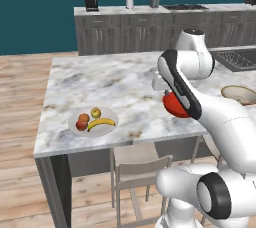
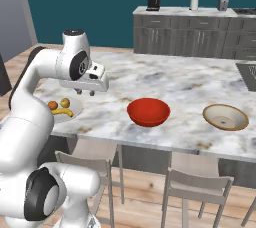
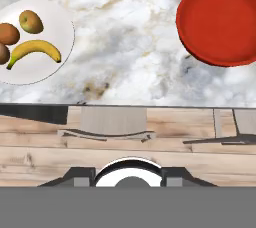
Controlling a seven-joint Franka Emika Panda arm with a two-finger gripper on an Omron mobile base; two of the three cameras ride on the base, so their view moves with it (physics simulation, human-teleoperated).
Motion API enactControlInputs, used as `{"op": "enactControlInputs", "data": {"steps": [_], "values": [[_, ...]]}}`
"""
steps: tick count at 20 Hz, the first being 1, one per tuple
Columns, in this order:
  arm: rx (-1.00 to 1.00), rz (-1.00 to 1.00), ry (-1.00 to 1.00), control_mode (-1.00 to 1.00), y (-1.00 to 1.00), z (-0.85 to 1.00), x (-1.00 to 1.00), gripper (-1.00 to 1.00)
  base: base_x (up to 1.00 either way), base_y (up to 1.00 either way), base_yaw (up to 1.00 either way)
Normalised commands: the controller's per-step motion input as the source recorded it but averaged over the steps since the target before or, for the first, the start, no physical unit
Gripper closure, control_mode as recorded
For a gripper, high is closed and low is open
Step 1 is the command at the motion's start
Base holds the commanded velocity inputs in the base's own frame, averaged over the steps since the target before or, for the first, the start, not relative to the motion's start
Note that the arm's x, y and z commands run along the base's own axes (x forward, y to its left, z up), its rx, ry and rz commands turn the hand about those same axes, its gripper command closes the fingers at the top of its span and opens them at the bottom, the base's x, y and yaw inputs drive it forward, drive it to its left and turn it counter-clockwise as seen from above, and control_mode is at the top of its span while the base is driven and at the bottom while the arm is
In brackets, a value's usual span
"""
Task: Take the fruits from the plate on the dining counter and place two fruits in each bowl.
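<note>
While hovering over the near edge of the table (image 2: 175, 79), between plate (image 2: 76, 103) and red bowl (image 2: 148, 112), end effector (image 2: 85, 92) pointing down, well above the marble. Fingers parted: too small to tell from the right base, but tips wide apart at the bottom of the hand view. Nothing seen between them.

All four fruits on the plate, by the near edge toward the left corner: banana (image 3: 35, 51), yellow-green apple (image 3: 30, 21), orange (image 3: 7, 33), red-orange apple (image 3: 2, 53). Red bowl midway along the near edge, tan bowl (image 2: 225, 117) toward the right corner; both empty, so no part of the task done.

Risks, as a judgement:
- Fruits packed close; descending on one likely to nudge a neighbour, round ones prone to roll off the flat plate and over the near edge.
- Banana curved and low; closing across the bend could pinch it askew or skid it.
- Plate close to the edge; pushing sideways could slide it off.
- Miscounting: three in one bowl.

Differences between views:
- Hand view: fruit layout from above, plate cropped at its side, stools (image 3: 114, 122) below the edge.
- Right base: tan bowl's pale inside, end effector's height.
- Left base: red bowl (image 1: 172, 104) mostly hidden behind the arm, plate (image 1: 80, 131) whole.
</note>
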Motion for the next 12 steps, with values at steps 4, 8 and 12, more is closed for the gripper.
{"op": "enactControlInputs", "data": {"steps": [4, 8, 12], "values": [[0.00, 0.04, 0.00, -1.00, 0.04, -0.06, -0.20, -1.00, 0.00, 0.00, 0.00], [-0.01, 0.17, 0.01, -1.00, 0.82, -0.30, 0.27, -1.00, 0.00, 0.00, 0.00], [0.00, 0.29, 0.10, -1.00, 1.00, -0.46, 0.77, -1.00, 0.00, 0.00, 0.00]]}}
